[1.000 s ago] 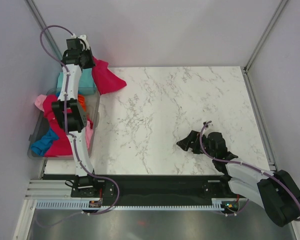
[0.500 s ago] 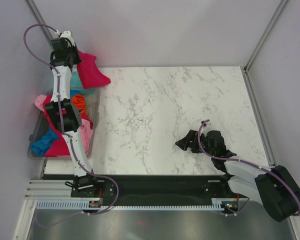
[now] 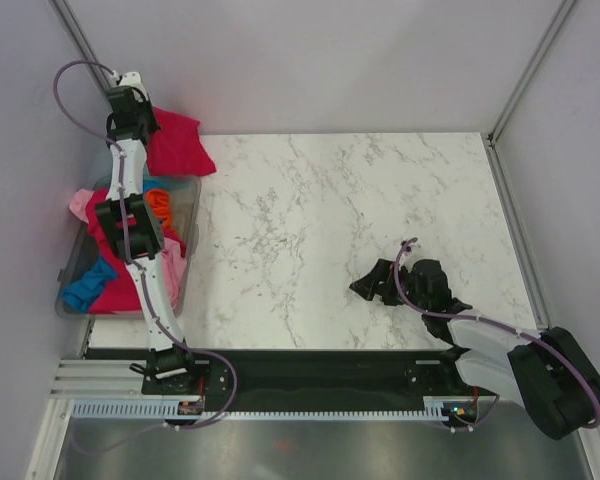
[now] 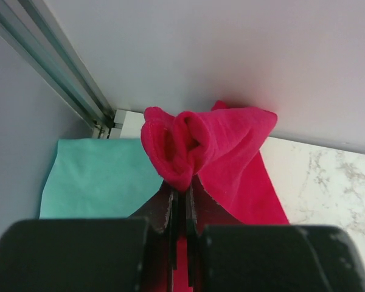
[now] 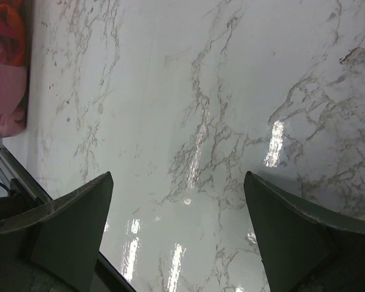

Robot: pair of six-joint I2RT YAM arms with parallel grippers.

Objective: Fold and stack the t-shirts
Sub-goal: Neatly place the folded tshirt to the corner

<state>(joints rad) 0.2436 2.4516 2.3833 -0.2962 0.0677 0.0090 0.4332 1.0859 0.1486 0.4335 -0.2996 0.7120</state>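
My left gripper [image 3: 140,122] is shut on the crimson-red t-shirt [image 3: 177,145] and holds it up at the table's far left corner, by the back wall. In the left wrist view the red cloth [image 4: 219,146] bunches above the closed fingers [image 4: 181,207], with the mint-teal shirt [image 4: 97,179] flat beneath it. Pink [image 3: 80,203], orange [image 3: 158,203], blue [image 3: 88,283] and more red cloth [image 3: 120,290] lie in the bin. My right gripper [image 3: 372,284] is open and empty, low over the marble near the front right; its fingers [image 5: 67,225] frame bare table.
A clear plastic bin [image 3: 192,228] stands at the left edge of the marble table [image 3: 350,210]. Metal frame posts [image 3: 525,70] rise at the back corners. The black rail [image 3: 310,375] runs along the front edge.
My left gripper has carried the red shirt from over the table's left edge back and left toward the far corner. The right arm has barely moved.
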